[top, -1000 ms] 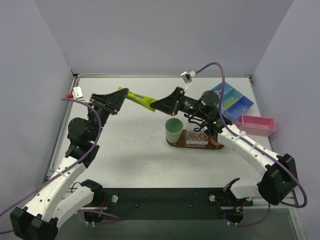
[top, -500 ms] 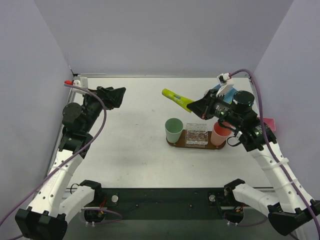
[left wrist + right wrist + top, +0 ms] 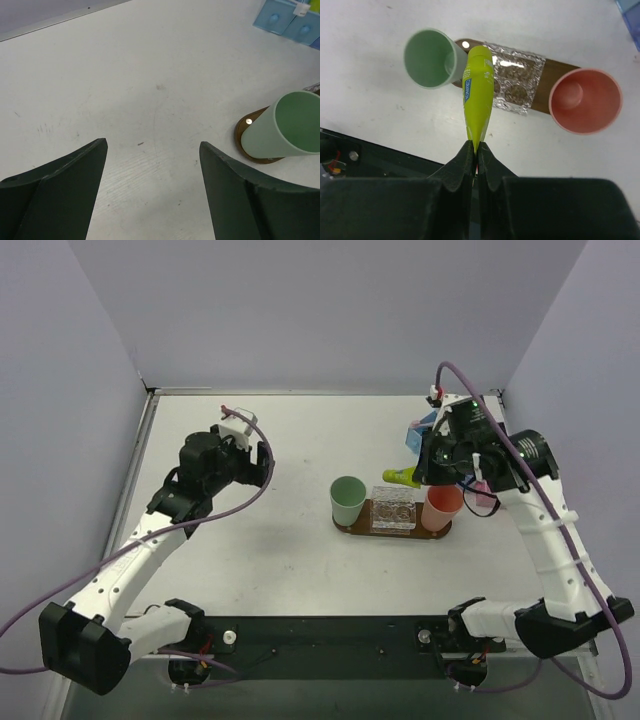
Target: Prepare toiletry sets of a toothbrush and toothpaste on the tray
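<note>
Since a second ago the right arm has swung the toothpaste (image 3: 479,90) over the tray (image 3: 555,70). The right tool (image 3: 475,150) pinches its narrow end. The left tool (image 3: 152,165) sits wide and empty, far left. Placing step, I'd say: next lower it beside the pink cup (image 3: 427,57).

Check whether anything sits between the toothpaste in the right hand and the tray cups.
Nothing visible. The toothpaste hangs above the tray, held by the right hand; the green cup and pink cup look empty.
</note>
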Tool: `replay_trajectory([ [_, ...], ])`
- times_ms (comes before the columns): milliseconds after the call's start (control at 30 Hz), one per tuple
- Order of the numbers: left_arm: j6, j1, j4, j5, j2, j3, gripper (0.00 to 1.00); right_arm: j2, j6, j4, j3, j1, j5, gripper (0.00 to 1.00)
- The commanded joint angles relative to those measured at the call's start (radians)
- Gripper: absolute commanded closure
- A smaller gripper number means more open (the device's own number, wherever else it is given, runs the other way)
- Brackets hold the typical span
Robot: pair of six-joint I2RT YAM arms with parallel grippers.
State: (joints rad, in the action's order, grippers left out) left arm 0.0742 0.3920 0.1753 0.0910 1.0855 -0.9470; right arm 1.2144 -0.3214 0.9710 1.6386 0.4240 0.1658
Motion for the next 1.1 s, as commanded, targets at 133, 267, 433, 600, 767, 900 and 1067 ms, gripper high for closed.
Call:
replay_trajectory([
  [133,-0.137,0.059,0.041,-0.145,0.070,-0.038,0.15,0.204,0.059,0.284,0.176,-0.024,-0.132,1.00],
  [267,-0.154,0.082,0.056,-0.184,0.099,-0.038,0.15,0.276,0.087,0.336,0.243,-0.034,-0.155,1.00],
  [433,-0.160,0.087,0.058,-0.201,0.119,-0.038,0.15,0.338,0.108,0.383,0.283,-0.042,-0.143,1.00],
  [600,-0.151,0.087,0.055,-0.201,0.128,-0.038,0.15,0.353,0.120,0.377,0.259,-0.050,-0.129,1.00],
  [767,-0.149,0.087,0.058,-0.198,0.134,-0.038,0.15,0.349,0.123,0.344,0.208,-0.059,-0.111,1.00],
  [900,-0.146,0.087,0.055,-0.198,0.132,-0.036,0.15,0.349,0.127,0.315,0.188,-0.067,-0.100,1.00],
  [1067,-0.146,0.087,0.052,-0.200,0.132,-0.035,0.15,0.358,0.131,0.290,0.184,-0.071,-0.091,1.00],
])
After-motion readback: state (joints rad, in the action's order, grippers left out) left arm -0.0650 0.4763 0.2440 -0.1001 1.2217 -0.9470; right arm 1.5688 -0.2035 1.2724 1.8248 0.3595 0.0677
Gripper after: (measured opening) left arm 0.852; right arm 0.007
